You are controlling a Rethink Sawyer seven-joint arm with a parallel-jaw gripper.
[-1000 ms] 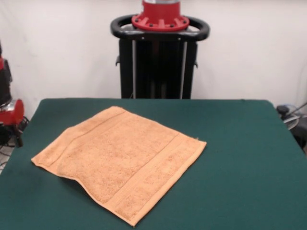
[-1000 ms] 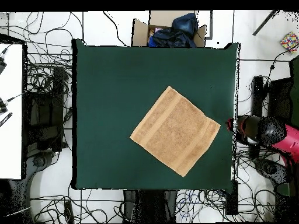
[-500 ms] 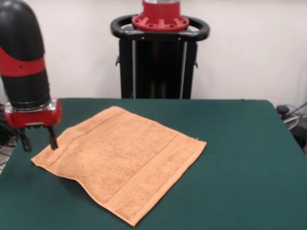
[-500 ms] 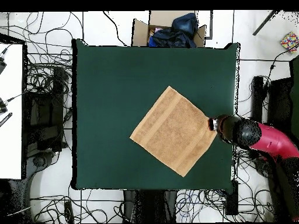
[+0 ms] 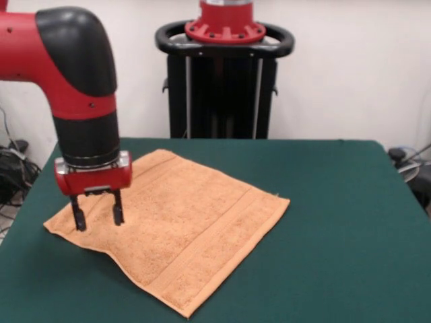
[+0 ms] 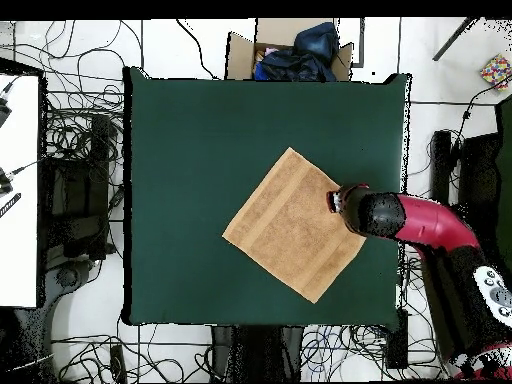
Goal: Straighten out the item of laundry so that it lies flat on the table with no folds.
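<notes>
You are looking at a table covered in dark green felt, which is filling most of the front view and sitting as a big green square in the overhead view. The towel, light orange terry with woven border bands, is lying turned like a diamond on the table, toward the side where the arm is reaching in; from above it is sitting right of the table's centre. It is lying mostly flat, though its edge nearest the front camera is lifting in a slight ripple.

The red and black arm is hanging over the towel's corner region, and the gripper is pointing straight down with its two dark fingers spread apart, holding nothing; the tips are sitting at or just above the cloth, and you cannot tell whether they are touching.

Behind the table the black pedestal with its red collar is standing against a plain white wall. In the overhead view, the white floor round the table is strewn with tangled black cables, and an open cardboard box holding dark blue fabric is sitting just beyond the table's top edge. A white surface is showing at the left edge.
</notes>
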